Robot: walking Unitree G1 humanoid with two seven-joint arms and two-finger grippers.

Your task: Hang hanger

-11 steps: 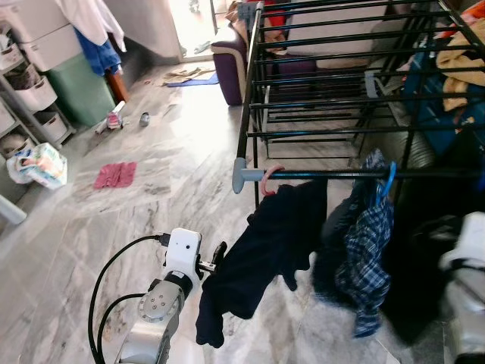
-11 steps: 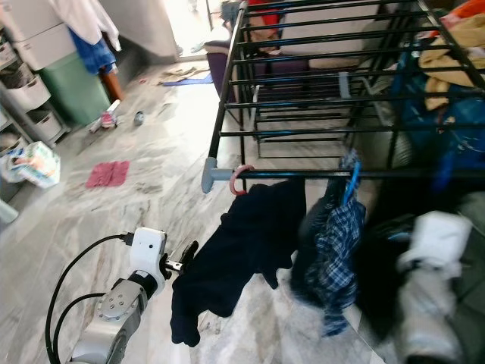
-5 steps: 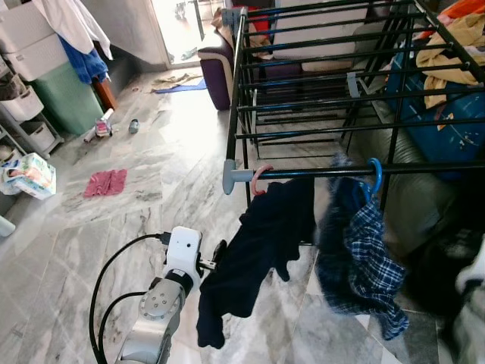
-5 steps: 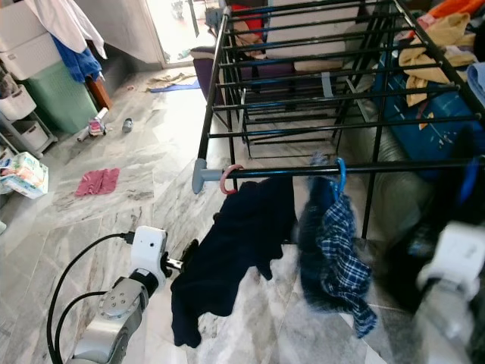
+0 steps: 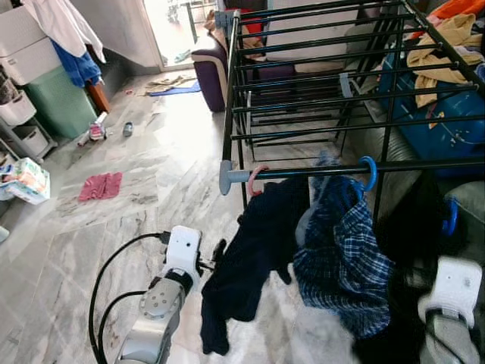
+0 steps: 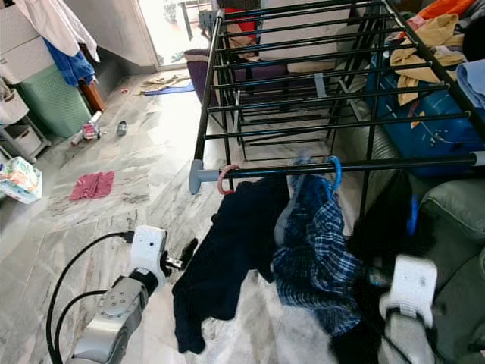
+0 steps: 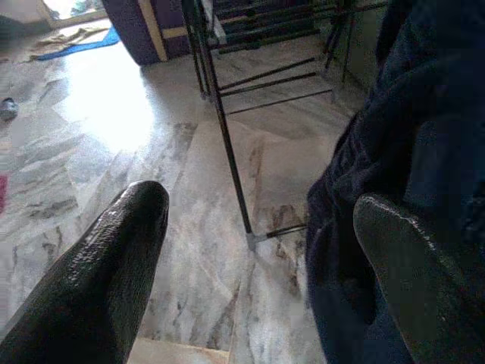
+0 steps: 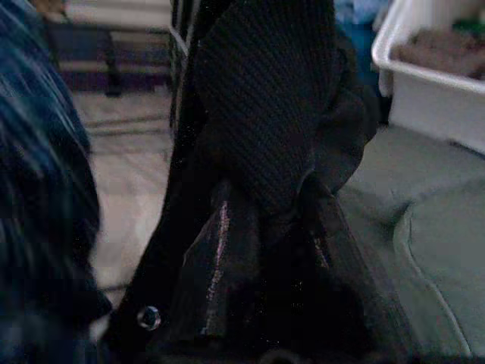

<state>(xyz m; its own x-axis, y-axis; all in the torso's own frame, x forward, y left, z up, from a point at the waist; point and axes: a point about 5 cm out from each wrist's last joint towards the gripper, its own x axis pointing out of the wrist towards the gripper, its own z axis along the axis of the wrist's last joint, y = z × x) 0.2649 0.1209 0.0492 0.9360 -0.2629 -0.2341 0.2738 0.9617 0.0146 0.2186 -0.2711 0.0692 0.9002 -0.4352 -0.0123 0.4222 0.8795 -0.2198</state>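
A black drying rack (image 5: pixel 303 98) stands ahead, and its near rail (image 5: pixel 303 171) ends in a grey cap. A pink hanger hook (image 5: pixel 254 180) on the rail carries a dark navy garment (image 5: pixel 254 258). Beside it a blue hanger hook (image 5: pixel 369 171) carries a plaid shirt (image 5: pixel 341 265). Further right and below the rail, a second blue hanger (image 5: pixel 450 216) sits atop a black garment (image 5: pixel 413 250). My right gripper (image 8: pixel 265 227) is shut on that black knit fabric, low beside the sofa. My left gripper (image 7: pixel 261 208) is open well above the floor, one finger against the navy garment.
A pink cloth (image 5: pixel 98 186), a tissue pack (image 5: pixel 23 180) and small items lie on the marble floor to the left. A green bin (image 5: pixel 57 102) and shelves line the left wall. A grey-green sofa (image 6: pixel 455 205) and a blue case (image 5: pixel 432 121) crowd the right.
The camera has shifted. The plaid shirt has swung on its hook. My right arm has dropped to the lower right, with the black garment and its blue hanger now in sight.
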